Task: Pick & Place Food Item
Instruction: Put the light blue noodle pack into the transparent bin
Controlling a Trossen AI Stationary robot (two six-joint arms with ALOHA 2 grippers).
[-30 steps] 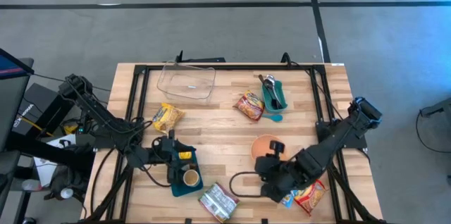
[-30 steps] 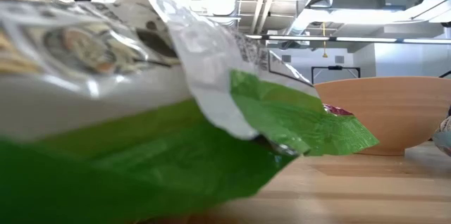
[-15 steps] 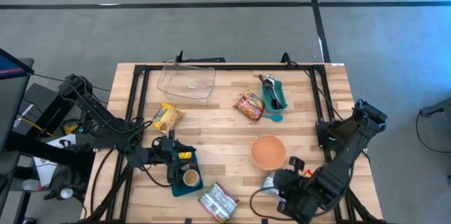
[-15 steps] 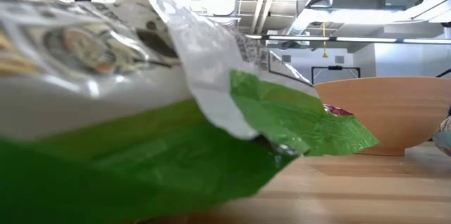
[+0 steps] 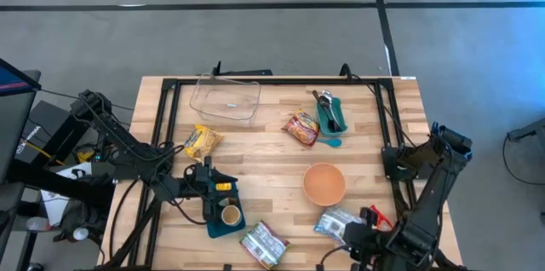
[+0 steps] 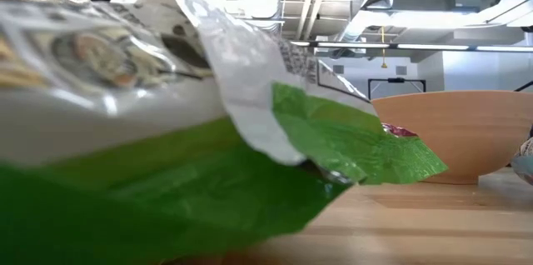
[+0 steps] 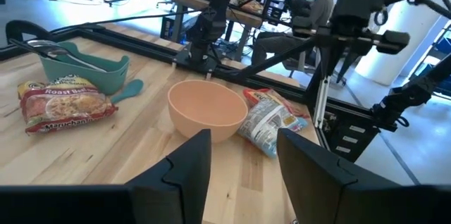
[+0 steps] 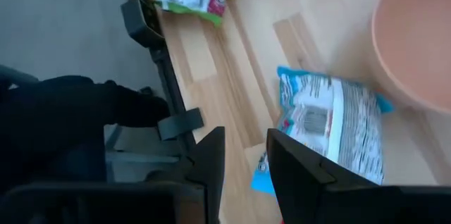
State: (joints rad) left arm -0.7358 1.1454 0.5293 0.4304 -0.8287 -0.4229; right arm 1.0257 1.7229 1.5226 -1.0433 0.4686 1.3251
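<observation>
A blue and silver food packet lies flat on the table near its front right, beside the orange bowl; it also shows in the right wrist view and the left wrist view. My right gripper is open and empty, at the table's near edge, just short of the packet. My left gripper is open and empty at the front left, over a teal plate. A red ramen packet, a yellow packet and a green and silver packet lie flat.
A clear container stands at the far left. A teal holder with utensils stands far right of centre. A red packet lies beside the blue one. The green packet fills the low view, the bowl behind it.
My right gripper has drawn back from beside the bowl toward the table's near edge and a little to the right. The blue and silver packet, hidden under the arm before, now shows for the most part on the table.
</observation>
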